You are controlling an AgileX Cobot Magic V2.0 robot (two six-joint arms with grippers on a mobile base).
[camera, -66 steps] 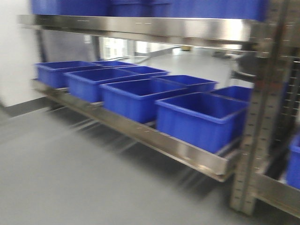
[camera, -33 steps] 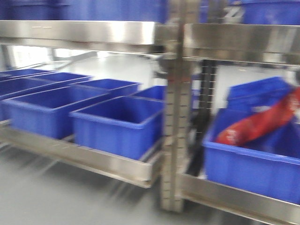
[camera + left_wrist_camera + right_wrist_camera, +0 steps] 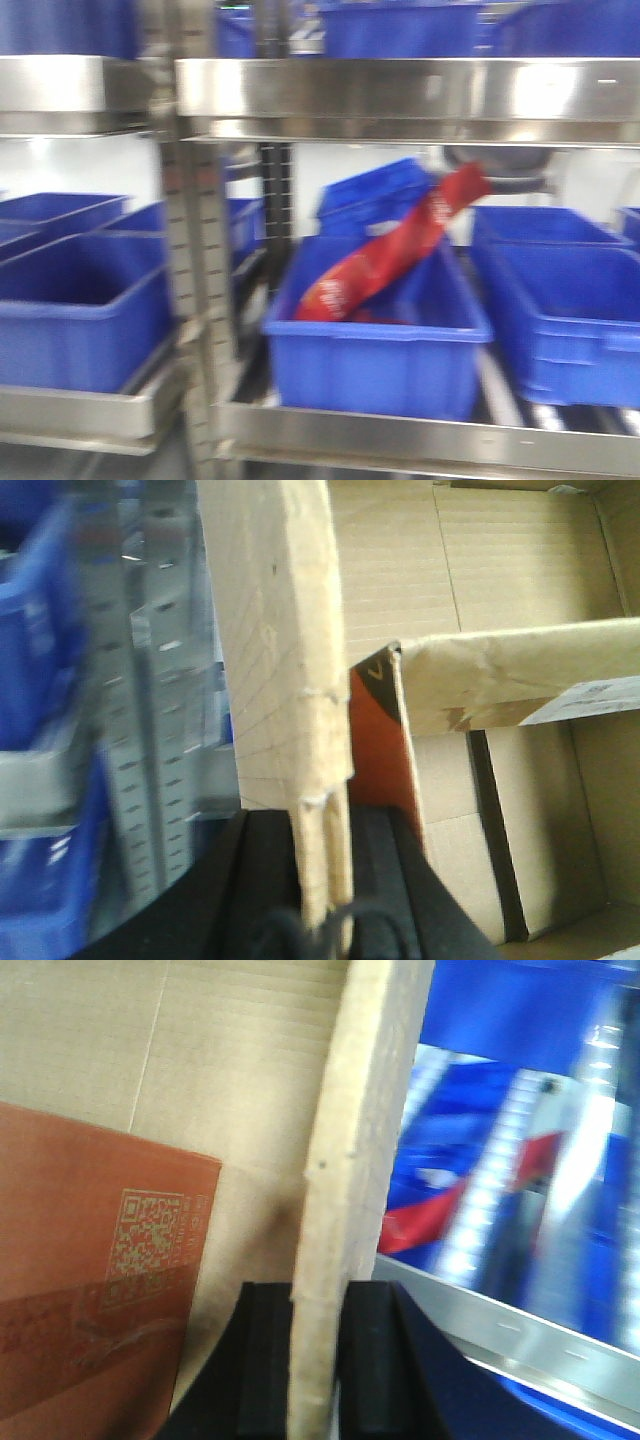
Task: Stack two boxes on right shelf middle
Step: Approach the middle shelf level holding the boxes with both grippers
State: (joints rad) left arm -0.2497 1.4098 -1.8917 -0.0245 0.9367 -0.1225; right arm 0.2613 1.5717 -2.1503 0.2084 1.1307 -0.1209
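1. Front view: the picture is blurry. A steel shelf [image 3: 420,438] holds blue bins [image 3: 370,370]. A long red packet [image 3: 390,250] leans in the middle bin. A steel post [image 3: 195,300] stands to the left of that bin. No pincer or cardboard box shows here.

2. Left wrist view: the left pincer [image 3: 325,885] pinches the top edge of a cardboard box [image 3: 290,630] wall, with one black finger [image 3: 265,880] on each side. Right of the pincer is the inside of the box. It has an orange-red sheet [image 3: 372,750] and a bent cardboard flap [image 3: 510,675]. Left of the pincer, outside the box, are a blurry steel post [image 3: 150,680] and a blue bin [image 3: 40,630].

3. Right wrist view: the right pincer [image 3: 318,1365] pinches a cardboard box [image 3: 365,1110] wall the same way. Left of the pincer, inside the box, lies an orange-red pack [image 3: 90,1260] with a square code on it. Right of the pincer, a steel rail [image 3: 500,1330] and a blue bin [image 3: 500,1020] show, all blurry.
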